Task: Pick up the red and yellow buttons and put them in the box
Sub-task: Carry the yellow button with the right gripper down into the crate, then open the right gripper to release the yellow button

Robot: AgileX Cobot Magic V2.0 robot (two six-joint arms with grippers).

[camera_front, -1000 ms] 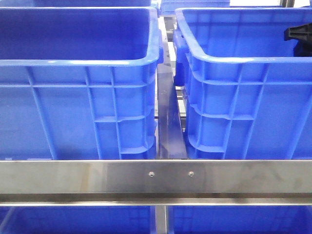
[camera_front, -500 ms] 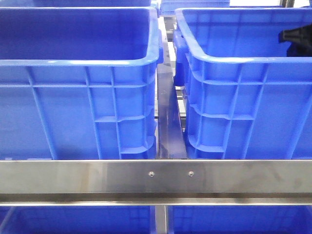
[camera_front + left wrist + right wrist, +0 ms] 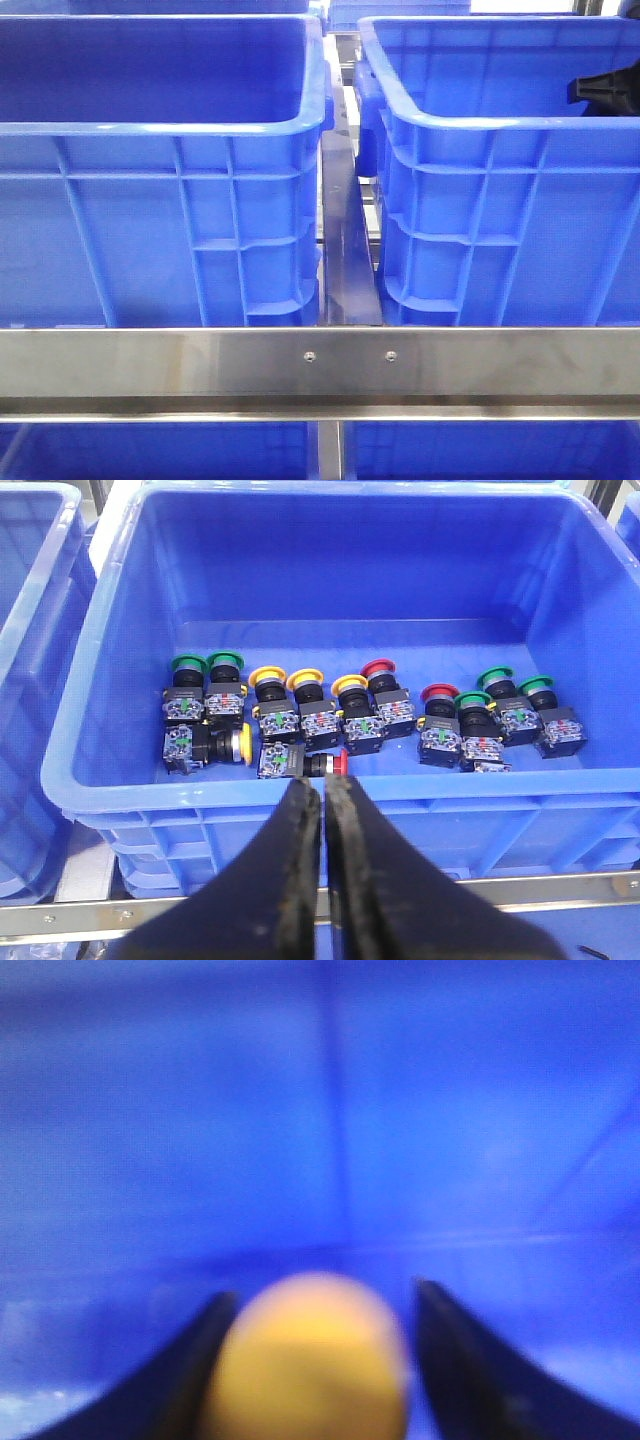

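Nearby, blue crate [image 3: 100, 760] of buttons [image 3: 300, 720], left jaws closed, right jaws gripping yellow button [image 3: 305, 1360].

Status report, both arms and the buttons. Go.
Left end effector shut, empty, above crate of push buttons. Right end effector shut on yellow button, inside a blue crate. View blurred; nothing seen blocking.

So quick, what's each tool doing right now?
Left tool: closed, holding nothing.
Right tool: closed on a yellow button.
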